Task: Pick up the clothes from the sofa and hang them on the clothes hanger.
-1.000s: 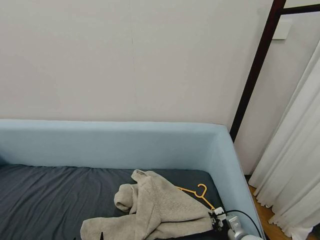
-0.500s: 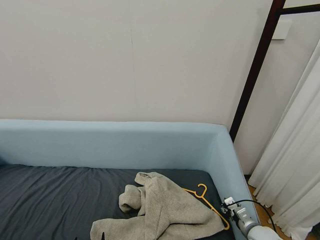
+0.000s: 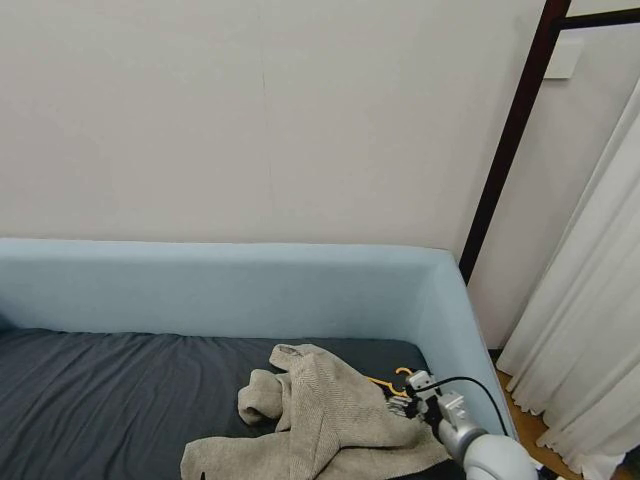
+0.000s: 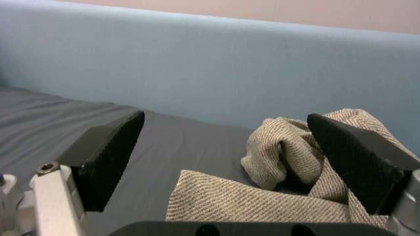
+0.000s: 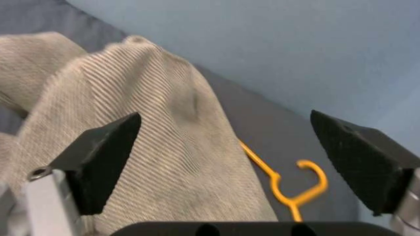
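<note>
Beige knit sweater (image 3: pixel 330 425) lies lower centre on the sofa (image 3: pixel 200 290), partly over an orange hanger (image 5: pixel 259 162); the wide-open right gripper (image 3: pixel 400 405) should descend squarely onto a thick fold, left gripper (image 4: pixel 226 162) likewise spread.

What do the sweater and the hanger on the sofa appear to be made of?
Sweater: soft beige knit, matte, perhaps wool or cotton; ribbed texture and limp folds show. Hanger: thin, smooth orange, probably plastic or coated wire; unclear which.
</note>
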Available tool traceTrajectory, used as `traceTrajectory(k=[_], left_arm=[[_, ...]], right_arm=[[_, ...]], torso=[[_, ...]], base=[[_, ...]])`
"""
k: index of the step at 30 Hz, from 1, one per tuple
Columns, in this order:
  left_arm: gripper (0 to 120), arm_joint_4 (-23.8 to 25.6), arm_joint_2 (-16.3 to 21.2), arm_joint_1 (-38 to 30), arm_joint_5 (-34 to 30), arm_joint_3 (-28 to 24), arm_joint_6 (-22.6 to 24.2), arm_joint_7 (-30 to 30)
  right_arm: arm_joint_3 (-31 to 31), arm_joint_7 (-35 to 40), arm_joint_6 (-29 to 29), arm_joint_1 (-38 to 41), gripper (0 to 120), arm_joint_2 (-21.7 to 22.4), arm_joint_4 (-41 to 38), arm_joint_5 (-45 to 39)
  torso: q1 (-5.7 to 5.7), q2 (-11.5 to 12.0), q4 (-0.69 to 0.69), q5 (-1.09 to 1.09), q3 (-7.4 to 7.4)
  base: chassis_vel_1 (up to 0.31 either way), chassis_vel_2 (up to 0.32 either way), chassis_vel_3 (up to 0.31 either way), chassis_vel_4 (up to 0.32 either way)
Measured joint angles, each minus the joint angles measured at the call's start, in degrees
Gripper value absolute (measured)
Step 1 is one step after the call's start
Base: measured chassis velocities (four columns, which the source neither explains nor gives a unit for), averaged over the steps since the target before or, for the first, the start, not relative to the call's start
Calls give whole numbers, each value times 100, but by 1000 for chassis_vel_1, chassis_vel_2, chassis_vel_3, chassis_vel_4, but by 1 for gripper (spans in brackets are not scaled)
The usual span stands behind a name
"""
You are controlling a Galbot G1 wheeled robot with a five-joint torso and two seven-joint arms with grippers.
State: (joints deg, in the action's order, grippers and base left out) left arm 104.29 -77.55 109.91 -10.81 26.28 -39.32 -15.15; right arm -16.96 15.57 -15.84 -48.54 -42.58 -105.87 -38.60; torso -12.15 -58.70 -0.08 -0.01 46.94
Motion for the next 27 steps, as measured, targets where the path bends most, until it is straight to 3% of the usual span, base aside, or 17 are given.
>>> traceTrajectory(k=[9,11,14,19,27], left_arm=[[98,-23,-45,13,48,-26,-5,15],[98,-38,-65,14,67,-35,-5,16],[98,-86,-118,28,115,-41,-66,15],[98,-134,-138,24,115,-32,-128,5],[98,-206,-155,-4,114,-36,-186,-6]], right_arm=[[-867,-138,62,857,100,-411,235,-109],[-1382,-112,5,1293,100,-739,508,-179],[-1988,261,-382,1941,97,-1573,998,-837],[-2446,463,-610,2577,84,-2112,1430,-1261],[-2673,741,-805,2867,100,-2848,2250,-1675]], torso=[[0,0,-2,0,0],[0,0,-2,-2,0],[0,0,0,0,0],[0,0,0,-2,0],[0,0,0,0,0]], base=[[0,0,0,0],[0,0,0,0],[0,0,0,0],[0,0,0,0],[0,0,0,0]])
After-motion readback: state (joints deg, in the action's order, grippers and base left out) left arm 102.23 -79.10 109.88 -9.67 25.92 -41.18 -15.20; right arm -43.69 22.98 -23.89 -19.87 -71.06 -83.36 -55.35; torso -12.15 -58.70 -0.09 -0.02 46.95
